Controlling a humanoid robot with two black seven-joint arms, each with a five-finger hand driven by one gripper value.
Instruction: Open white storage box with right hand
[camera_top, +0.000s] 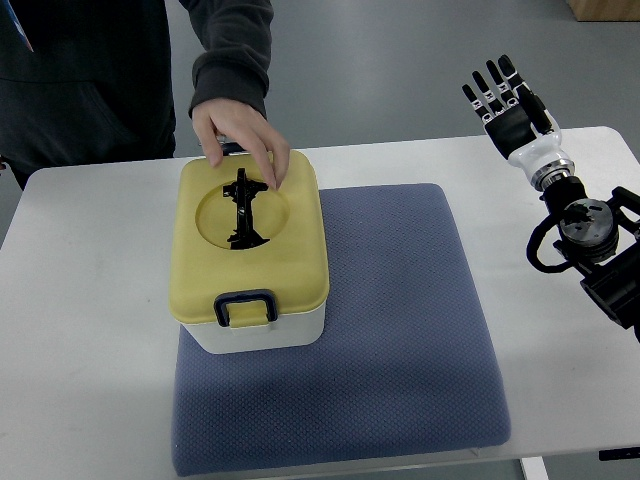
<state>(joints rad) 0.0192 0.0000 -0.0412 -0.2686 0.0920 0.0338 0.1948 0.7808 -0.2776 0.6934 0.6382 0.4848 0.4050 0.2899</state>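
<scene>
White plastic storage box with pale yellow lid (250, 255) sits on the blue-grey textured mat (400, 330), left of table centre, long axis running toward/away from the robot. Dark front latch (245, 307) faces the robot side. Right hand (508, 100) is raised far right near the table's far edge, fingers spread, holding nothing. Box lies well apart, left and nearer. A person's hand (243, 135) rests on the lid's far edge. Left arm out of view.
</scene>
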